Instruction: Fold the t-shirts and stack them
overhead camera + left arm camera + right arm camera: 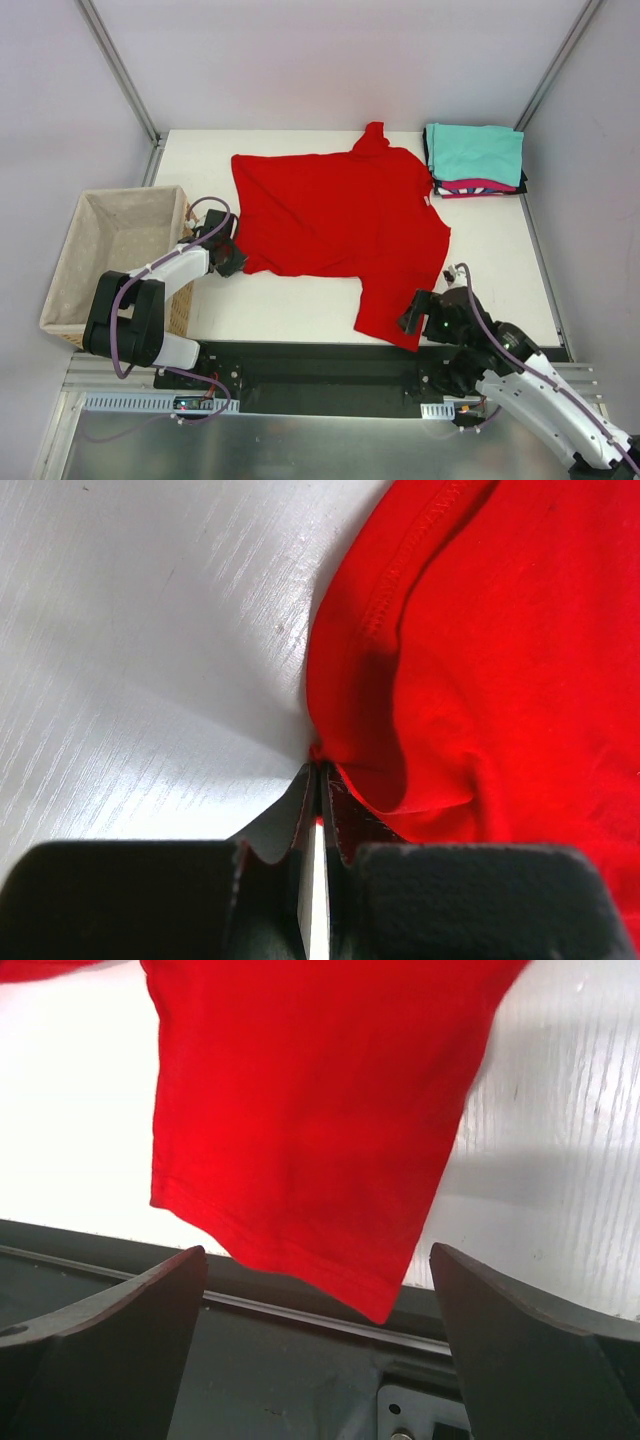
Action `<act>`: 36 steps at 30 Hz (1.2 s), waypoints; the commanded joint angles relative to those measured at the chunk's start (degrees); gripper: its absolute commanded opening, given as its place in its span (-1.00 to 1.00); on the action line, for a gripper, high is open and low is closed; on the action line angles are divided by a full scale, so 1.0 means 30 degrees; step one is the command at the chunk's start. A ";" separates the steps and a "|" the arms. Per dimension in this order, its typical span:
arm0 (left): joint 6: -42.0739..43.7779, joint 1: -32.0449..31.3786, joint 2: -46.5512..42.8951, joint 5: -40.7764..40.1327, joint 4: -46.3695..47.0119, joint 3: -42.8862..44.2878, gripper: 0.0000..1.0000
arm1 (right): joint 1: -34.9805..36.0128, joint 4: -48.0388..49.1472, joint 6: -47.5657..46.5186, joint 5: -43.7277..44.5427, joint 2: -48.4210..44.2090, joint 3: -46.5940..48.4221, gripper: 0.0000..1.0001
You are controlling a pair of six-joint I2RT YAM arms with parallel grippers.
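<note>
A bright red t-shirt (340, 225) lies spread on the white table, one sleeve hanging over the near edge. My left gripper (232, 258) is shut on the shirt's near-left hem corner, and the cloth (470, 650) bunches at its fingertips. My right gripper (418, 318) is open at the near edge, its jaws wide apart on either side of the hanging sleeve (310, 1130), not touching it. A stack of folded t-shirts (476, 158), teal on top with magenta-pink and black below, sits at the far right corner.
A woven wicker basket (90, 255) with beige lining stands left of the table, close to my left arm. A black rail (330, 365) runs along the table's near edge, under my right gripper.
</note>
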 commanded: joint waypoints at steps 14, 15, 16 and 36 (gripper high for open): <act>0.0154 0.0041 0.0372 0.0641 -0.0934 -0.0633 -1.00 | 0.0480 -0.2059 0.2101 -0.1492 -0.1223 -0.0948 0.89; 0.0125 0.0041 0.0372 0.0641 -0.0933 -0.0633 -1.00 | 0.0480 -0.1913 0.2072 -0.1463 -0.1019 -0.0948 0.85; 0.0154 0.0041 0.0372 0.0641 -0.0933 -0.0633 -1.00 | 0.0509 -0.1622 0.2071 -0.1492 -0.0814 -0.1006 0.81; 0.0271 0.0100 0.0138 0.0494 -0.0933 -0.0721 -1.00 | 0.1944 0.1487 0.3387 -0.1550 0.2587 -0.2148 0.22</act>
